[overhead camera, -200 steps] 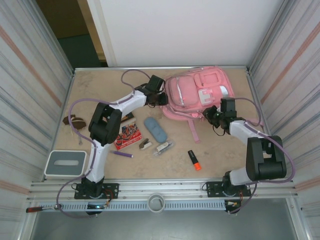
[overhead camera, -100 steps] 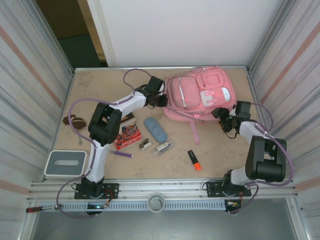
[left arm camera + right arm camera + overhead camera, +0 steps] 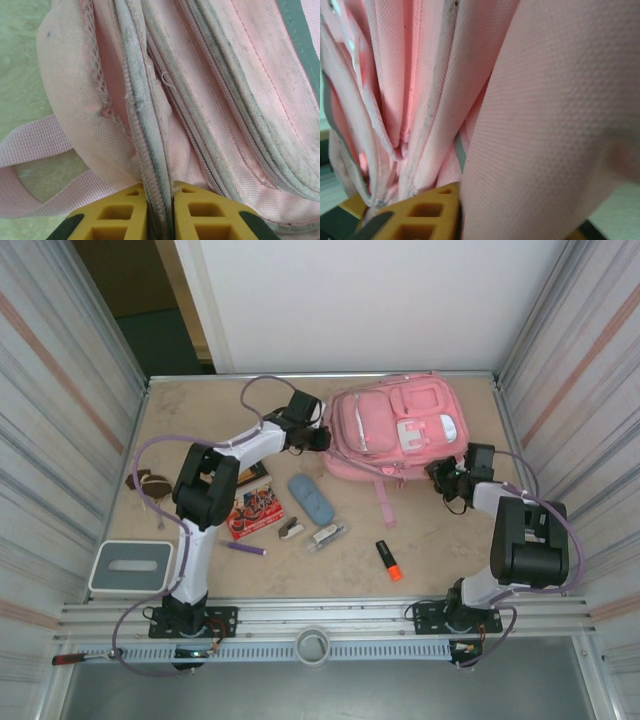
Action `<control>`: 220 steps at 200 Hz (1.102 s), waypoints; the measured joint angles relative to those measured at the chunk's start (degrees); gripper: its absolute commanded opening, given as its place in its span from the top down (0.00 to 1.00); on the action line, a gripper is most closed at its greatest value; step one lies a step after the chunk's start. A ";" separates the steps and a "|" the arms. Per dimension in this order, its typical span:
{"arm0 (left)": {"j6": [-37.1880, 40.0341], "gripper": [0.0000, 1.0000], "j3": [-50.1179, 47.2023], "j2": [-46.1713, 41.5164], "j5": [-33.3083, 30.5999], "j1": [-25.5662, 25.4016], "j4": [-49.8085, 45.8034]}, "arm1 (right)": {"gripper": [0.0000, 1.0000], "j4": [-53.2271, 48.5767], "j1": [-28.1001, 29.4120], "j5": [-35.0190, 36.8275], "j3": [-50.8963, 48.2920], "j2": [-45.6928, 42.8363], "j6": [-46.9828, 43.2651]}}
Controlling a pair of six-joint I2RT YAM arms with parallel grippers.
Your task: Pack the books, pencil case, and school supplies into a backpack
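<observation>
The pink backpack (image 3: 400, 425) lies flat at the back of the table. My left gripper (image 3: 320, 437) is at its left edge, and its yellow fingers (image 3: 120, 215) are shut on a zipper seam of the backpack (image 3: 150, 150). My right gripper (image 3: 447, 480) is at the bag's lower right corner, where a thick pink fold (image 3: 545, 140) runs down against its one visible finger (image 3: 420, 215). A red-and-white book (image 3: 257, 510), a dark book (image 3: 256, 476), the blue-grey pencil case (image 3: 311, 499), a purple pen (image 3: 245, 549), a stapler-like piece (image 3: 291, 529), a clear clip (image 3: 327, 535) and an orange highlighter (image 3: 389, 560) lie loose in front.
A brown-and-white lump with a cord (image 3: 148, 481) sits at the left. A grey box (image 3: 131, 567) stands at the front left corner. A pink strap (image 3: 385, 502) trails toward the highlighter. Corrugated walls close in both sides.
My right gripper swung out to the right of the bag's lower corner, opened, and is closing again on the fabric there. The left gripper closed anew on the bag and shifted slightly left.
</observation>
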 measured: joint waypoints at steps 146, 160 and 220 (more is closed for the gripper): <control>6.23 0.32 -44.85 -37.55 -10.38 -15.89 27.85 | 0.98 6.88 22.10 21.70 -4.11 -13.86 22.97; 8.57 0.34 -45.72 -35.19 -13.57 -20.55 30.23 | 0.98 6.60 22.60 22.16 -3.48 -14.14 22.97; 14.43 0.55 -43.01 -23.52 -22.21 -25.16 39.41 | 0.98 6.08 22.73 22.12 -3.23 -14.56 22.93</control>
